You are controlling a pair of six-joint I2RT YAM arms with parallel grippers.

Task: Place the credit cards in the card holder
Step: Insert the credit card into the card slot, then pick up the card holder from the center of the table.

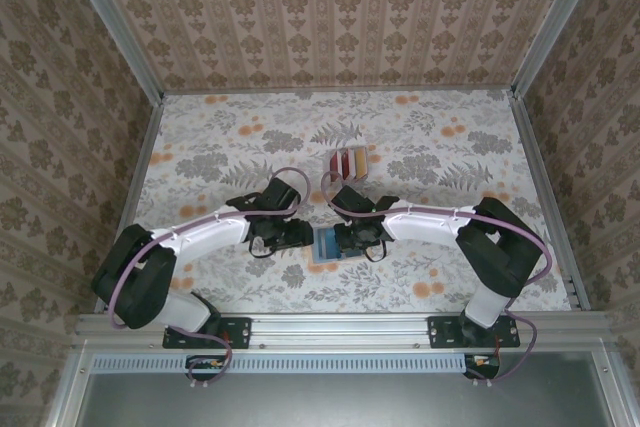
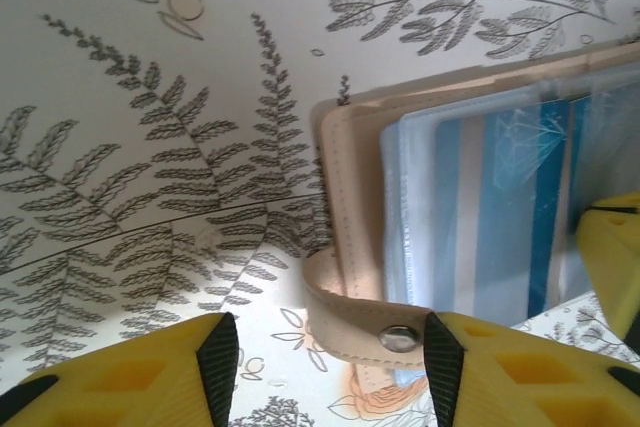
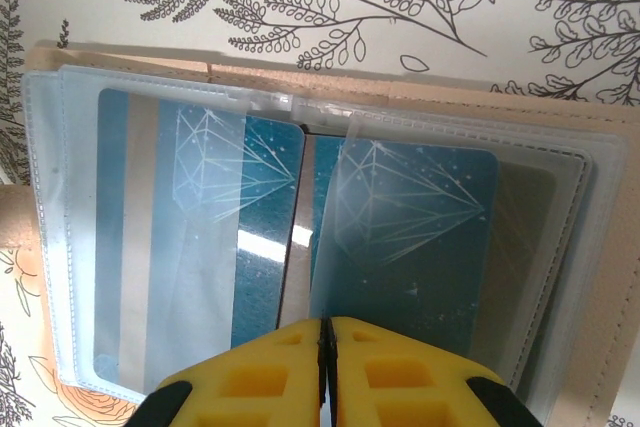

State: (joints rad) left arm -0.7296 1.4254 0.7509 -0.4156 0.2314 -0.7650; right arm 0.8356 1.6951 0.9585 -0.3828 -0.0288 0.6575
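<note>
Over the card holder [image 3: 420, 92], right gripper [image 3: 327, 332] jaws shut; left gripper [image 2: 328, 347] jaws parted beside it.

The worktop [image 1: 200, 147] is white, printed with grey fern fronds and orange blossoms. The walls [image 1: 340, 17] carry a tan and brown damask in vertical bands. The card holder [image 3: 400, 82] is pinkish-tan with pale stitching and frosted clear pockets. The credit cards [image 3: 415, 237] inside are teal-blue with a white line-drawn diamond, the left one striped pale blue and grey. The left fingers [image 2: 130, 377] and right fingers [image 3: 390, 367] are yellow, edged black
</note>
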